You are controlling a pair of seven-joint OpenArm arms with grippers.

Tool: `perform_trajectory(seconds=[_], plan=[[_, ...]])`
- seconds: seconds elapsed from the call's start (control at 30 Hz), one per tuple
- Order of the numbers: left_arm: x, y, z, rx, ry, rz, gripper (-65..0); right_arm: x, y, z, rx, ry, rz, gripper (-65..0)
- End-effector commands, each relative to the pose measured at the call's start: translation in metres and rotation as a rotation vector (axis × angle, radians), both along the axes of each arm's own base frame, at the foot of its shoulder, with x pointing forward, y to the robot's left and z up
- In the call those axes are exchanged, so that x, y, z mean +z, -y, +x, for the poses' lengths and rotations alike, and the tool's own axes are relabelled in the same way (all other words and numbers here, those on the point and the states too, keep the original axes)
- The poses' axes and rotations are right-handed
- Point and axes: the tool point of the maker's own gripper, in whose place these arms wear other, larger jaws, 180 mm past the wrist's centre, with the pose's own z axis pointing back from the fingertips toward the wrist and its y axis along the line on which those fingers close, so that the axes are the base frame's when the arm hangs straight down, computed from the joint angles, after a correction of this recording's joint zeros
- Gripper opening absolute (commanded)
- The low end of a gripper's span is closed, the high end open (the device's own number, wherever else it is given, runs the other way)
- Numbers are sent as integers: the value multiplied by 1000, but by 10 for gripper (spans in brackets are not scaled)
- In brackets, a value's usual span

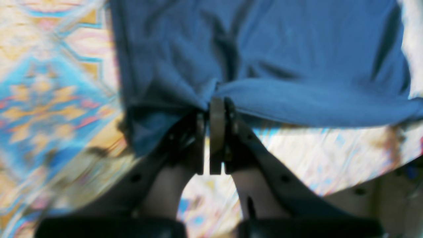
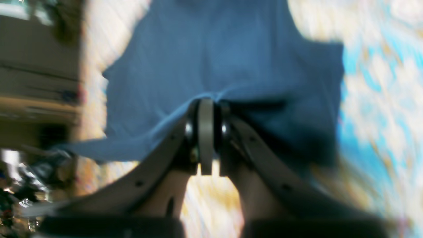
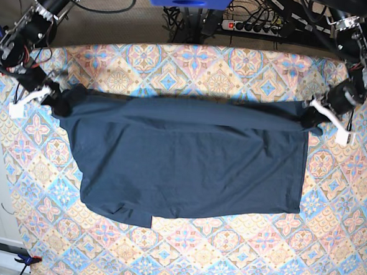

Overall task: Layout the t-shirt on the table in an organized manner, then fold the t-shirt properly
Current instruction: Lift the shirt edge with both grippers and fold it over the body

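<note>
Base view: one t-shirt (image 3: 188,156) on table (image 3: 239,253); two claws, left claw (image 1: 216,99) and right claw (image 2: 206,100), each clamped on cloth.

Two black jointed arms with exposed cabling and metal fittings at far left and far right, left gripper (image 1: 217,109) with dark fingers, round holes along each, grey pad between tips, right gripper (image 2: 205,112) alike, white finger pieces in base view, blue housing far centre
</note>
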Motion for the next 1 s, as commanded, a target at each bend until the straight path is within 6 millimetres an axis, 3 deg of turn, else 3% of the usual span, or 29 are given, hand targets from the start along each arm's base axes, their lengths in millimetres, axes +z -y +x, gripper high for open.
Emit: perform_trajectory(seconds=[0.0, 0.33, 0.43, 0.63, 0.73, 0.87, 0.97], plan=[[14, -10, 14, 18, 51, 6, -650, 7, 4, 7, -2, 25, -1, -645], [8, -26, 70, 109, 65, -138, -650, -2, -18, 49, 24, 39, 113, -643], [14, -27, 82, 115, 82, -144, -650, 7, -27, 67, 43, 70, 121, -643], [-4, 15, 96, -40, 1, -21, -646, 4, -23, 76, 55, 45, 29, -608], [-9, 21, 94, -87, -22, 25, -510, -1, -20, 73, 53, 25, 6, -537], [-13, 10, 86, -86, -44, 53, -261, -8, -7, 61, 42, -8, -20, -489], [-8, 0, 69, -106, -45, 121, -189, -13, 8, 41, 10, -28, -30, -489]])
